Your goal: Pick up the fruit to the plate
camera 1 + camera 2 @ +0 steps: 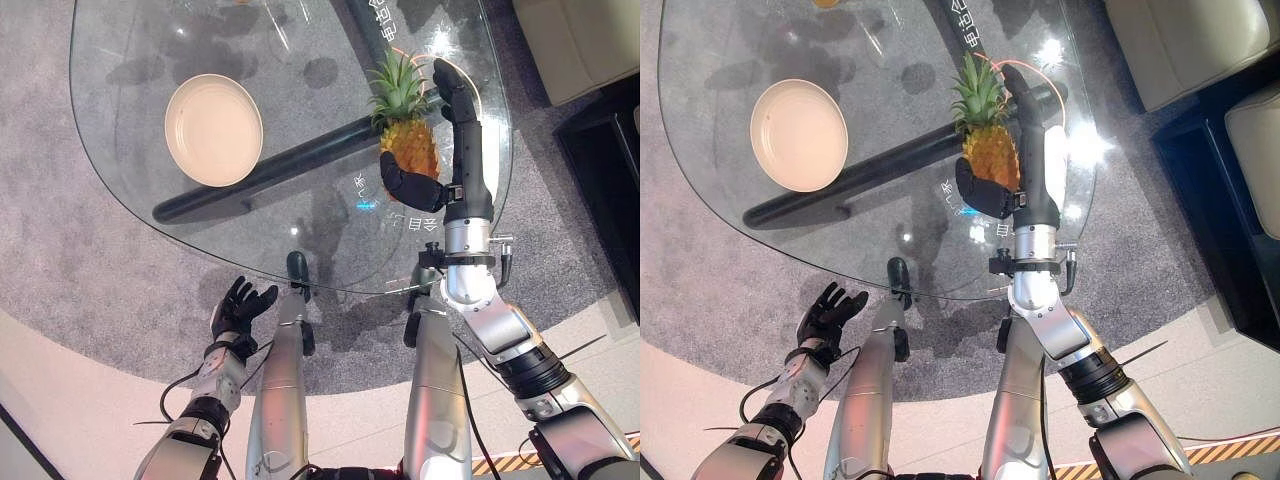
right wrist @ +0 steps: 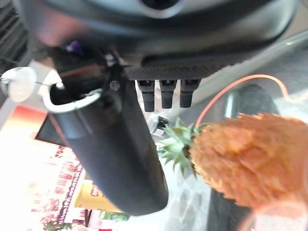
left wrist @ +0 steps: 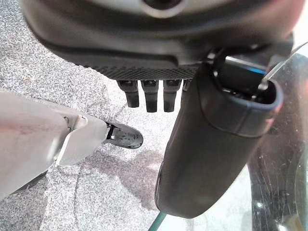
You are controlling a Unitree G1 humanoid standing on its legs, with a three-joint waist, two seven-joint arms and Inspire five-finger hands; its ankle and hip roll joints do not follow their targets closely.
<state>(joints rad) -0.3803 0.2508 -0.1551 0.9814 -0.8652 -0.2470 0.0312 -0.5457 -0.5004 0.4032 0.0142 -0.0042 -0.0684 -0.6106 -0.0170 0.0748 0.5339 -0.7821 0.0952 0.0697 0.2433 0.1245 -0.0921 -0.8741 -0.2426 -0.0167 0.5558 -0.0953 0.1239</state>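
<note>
The pineapple's [image 1: 410,145] lower side is covered by the right hand's [image 1: 452,150] thumb, so whether fruit and palm touch can't be told. In the right wrist view the pineapple's body is blurred and runs off the edge. An orange object [image 1: 823,3] at the glass table's [image 1: 300,250] far edge is cut off, unidentifiable.

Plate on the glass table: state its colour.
Plain cream plate, clearest in the left eye view.

Rounded glass table [image 1: 130,180] on dark tube base [image 1: 270,170], grey carpet [image 1: 70,290], cream sofa [image 1: 575,40] beside
</note>
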